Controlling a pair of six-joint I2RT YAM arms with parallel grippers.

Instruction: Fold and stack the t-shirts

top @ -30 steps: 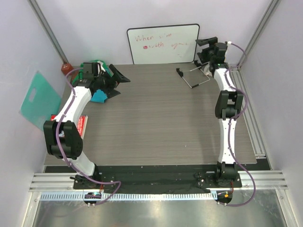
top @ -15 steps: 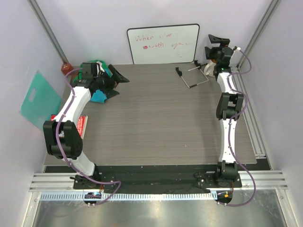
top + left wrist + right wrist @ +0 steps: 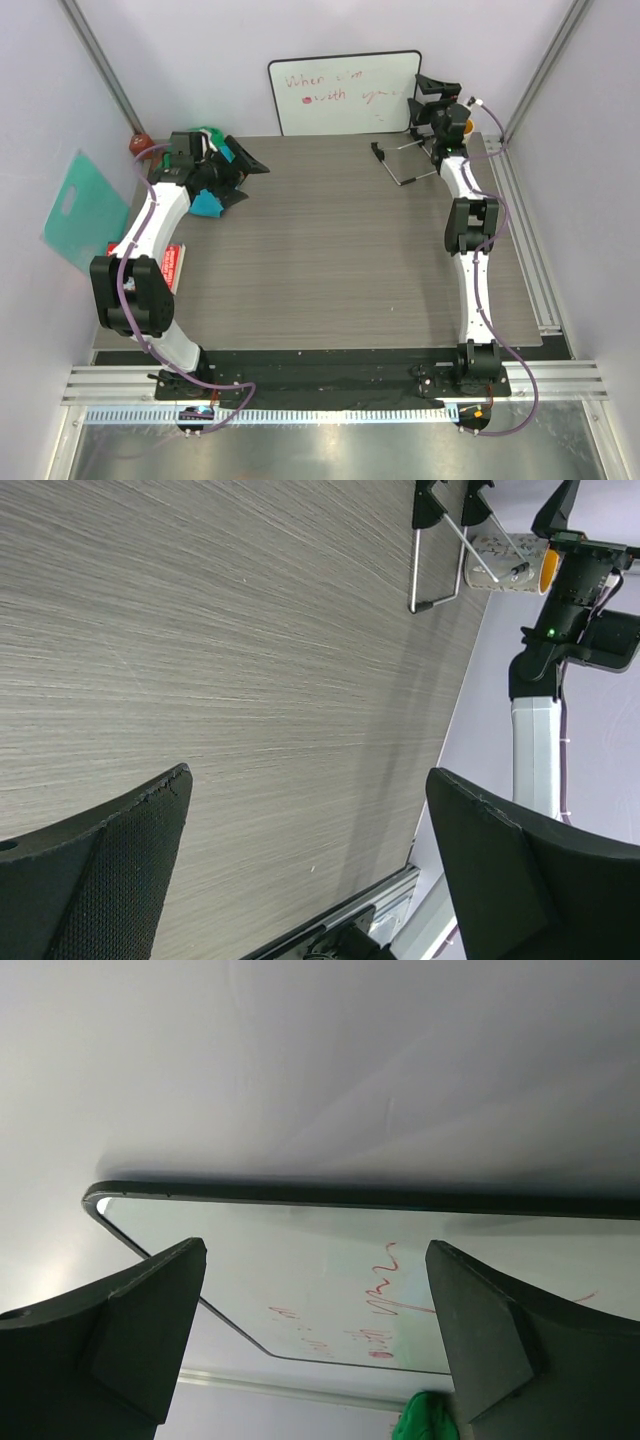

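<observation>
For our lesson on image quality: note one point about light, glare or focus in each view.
Top external view: soft, even light, with a bright sheen on the metal sheet at the near edge. Left wrist view: table grain crisp, left gripper dark. Right wrist view: whiteboard writing blurred, faint shadows across the wall.

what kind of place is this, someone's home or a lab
Probably a robotics lab cell: a left arm and right arm bolted at a table edge, white enclosure panels, a whiteboard behind.
</observation>
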